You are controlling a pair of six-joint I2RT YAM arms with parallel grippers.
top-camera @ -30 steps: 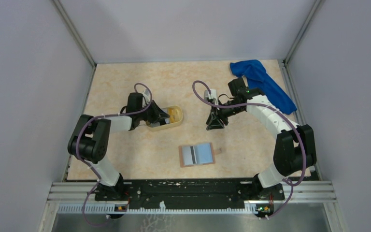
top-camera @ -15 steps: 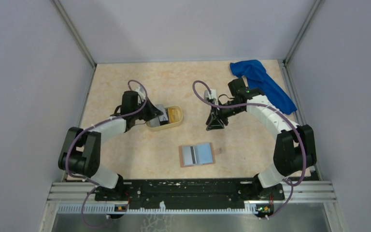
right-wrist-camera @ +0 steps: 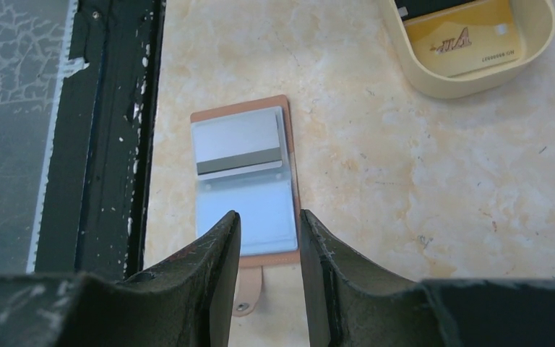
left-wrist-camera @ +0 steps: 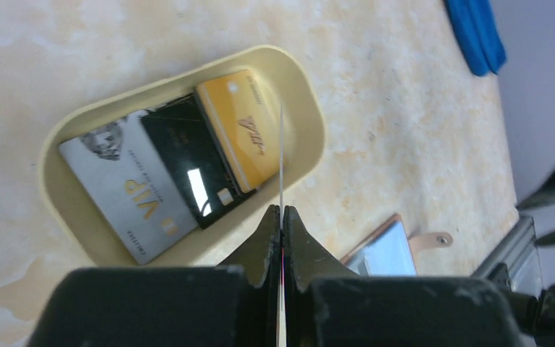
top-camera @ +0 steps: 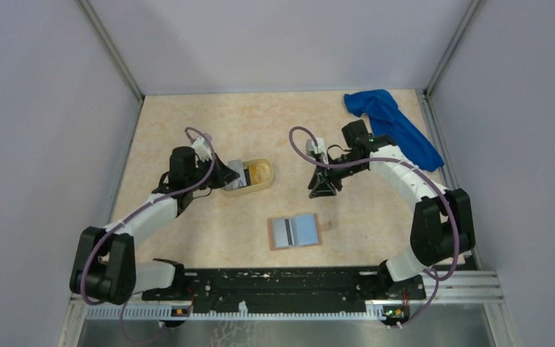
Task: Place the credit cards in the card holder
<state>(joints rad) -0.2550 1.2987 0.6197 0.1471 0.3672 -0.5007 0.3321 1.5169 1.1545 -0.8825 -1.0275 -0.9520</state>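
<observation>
Left gripper lifted over tray's left end, pinching one card edge-on. Right gripper spread, hovering. Card holder open by near edge; you've three cards left in tray.

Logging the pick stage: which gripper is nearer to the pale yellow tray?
Left. The left gripper is over the tray's left end, shut on a card; the right gripper hangs open off to its right, well apart.
</observation>
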